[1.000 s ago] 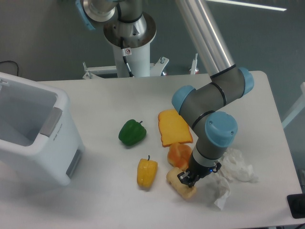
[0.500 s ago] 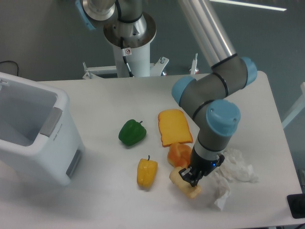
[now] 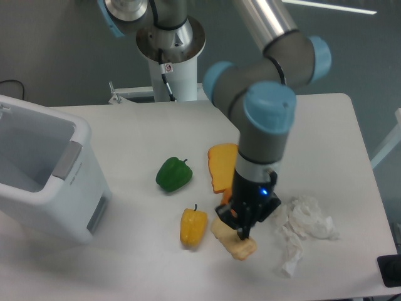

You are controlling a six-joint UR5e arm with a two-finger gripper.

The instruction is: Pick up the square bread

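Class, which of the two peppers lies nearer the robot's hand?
The yellow pepper, just left of the hand; the green pepper lies farther up-left.

The desk (image 3: 125, 132) is plain white, matte, without pattern. The square bread (image 3: 233, 241) is pale beige, with a slightly warmer tan along its crust. The toast slice (image 3: 220, 164) is orange-yellow with a darker orange rim. The bun (image 3: 229, 212) shows deep orange. One pepper (image 3: 174, 174) is solid dark green, the other pepper (image 3: 193, 226) bright yellow with a dark stem. The crumpled paper (image 3: 303, 226) is white with grey creases. The bin (image 3: 44, 172) is white with grey panels. The end effector (image 3: 242, 219) is black; the arm (image 3: 260, 119) above it is grey with light blue caps and a silver tube.
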